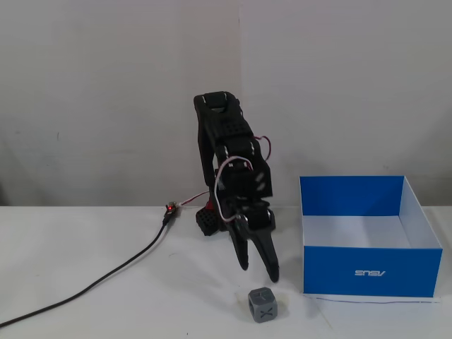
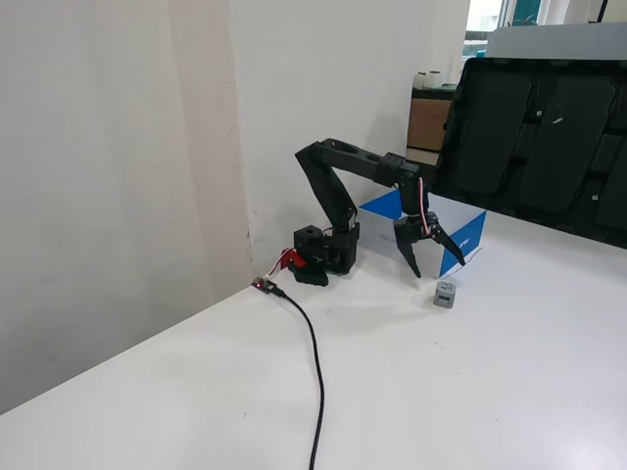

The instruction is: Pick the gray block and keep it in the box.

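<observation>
The gray block (image 1: 265, 304) is a small cube with a dark X on its face and sits on the white table near the front edge. It also shows in the other fixed view (image 2: 446, 294). My gripper (image 1: 260, 273) is open and empty. It points down and hangs just above and slightly behind the block, not touching it. It also shows in the other fixed view (image 2: 438, 268). The box (image 1: 395, 272), blue outside and white inside, stands open to the right of the block. It is partly hidden behind the arm in the other fixed view (image 2: 474, 231).
A black cable (image 1: 106, 272) runs from a small board with a red light (image 1: 169, 209) across the table's left side. The arm's base (image 1: 208, 220) stands by the wall. A large black panel (image 2: 529, 137) stands behind the box.
</observation>
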Controlling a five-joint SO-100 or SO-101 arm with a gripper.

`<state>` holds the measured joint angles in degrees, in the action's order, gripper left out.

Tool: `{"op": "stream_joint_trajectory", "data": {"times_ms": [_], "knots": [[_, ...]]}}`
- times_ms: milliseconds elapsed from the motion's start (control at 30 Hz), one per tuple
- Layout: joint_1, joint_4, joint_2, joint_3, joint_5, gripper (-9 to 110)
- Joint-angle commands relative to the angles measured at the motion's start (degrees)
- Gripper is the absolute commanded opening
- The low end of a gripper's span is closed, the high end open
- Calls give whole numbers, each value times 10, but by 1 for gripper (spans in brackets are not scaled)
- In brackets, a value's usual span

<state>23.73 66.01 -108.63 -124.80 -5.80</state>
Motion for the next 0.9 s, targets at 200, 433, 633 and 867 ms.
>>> {"op": "stream_joint_trajectory", "data": {"times_ms": [200, 433, 633, 867], "knots": [[-4, -27, 176, 104, 21, 37], [-15, -37, 287, 163, 25, 26], [-33, -8, 295, 210, 52, 0], [-42, 47, 133, 272, 100, 0]]}}
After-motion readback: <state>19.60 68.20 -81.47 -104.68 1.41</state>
